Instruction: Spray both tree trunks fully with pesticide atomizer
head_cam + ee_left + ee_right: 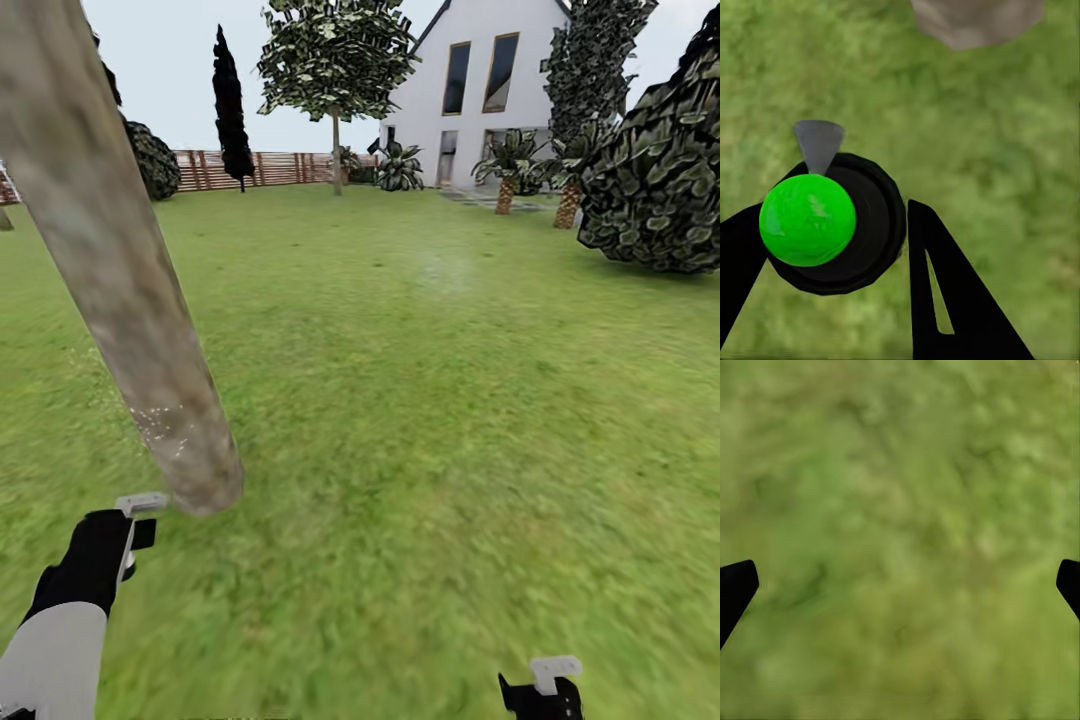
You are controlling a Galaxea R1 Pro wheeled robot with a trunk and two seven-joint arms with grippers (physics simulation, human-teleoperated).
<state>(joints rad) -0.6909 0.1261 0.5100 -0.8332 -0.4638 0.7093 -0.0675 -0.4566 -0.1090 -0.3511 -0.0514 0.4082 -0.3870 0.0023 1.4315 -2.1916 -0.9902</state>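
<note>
Beside mottled grey-brown tree trunk (150, 330): left hand (881, 247) clamped on black green-topped atomizer (832, 225); right hand (900, 585) apart. Risk: spray misses upper bark.

Trunk (120, 290): I am seeing it running off the head view's top edge, crown out of frame; in the left wrist view only its base (979, 21) is showing, cut by the edge. Atomizer (832, 225): I am viewing it end-on, label hidden. Right gripper (542, 692): I am finding it cropped at the head view's bottom edge; only its fingertips (735, 585) are entering the wrist view. Grass (900, 510): blurring throughout.
</note>
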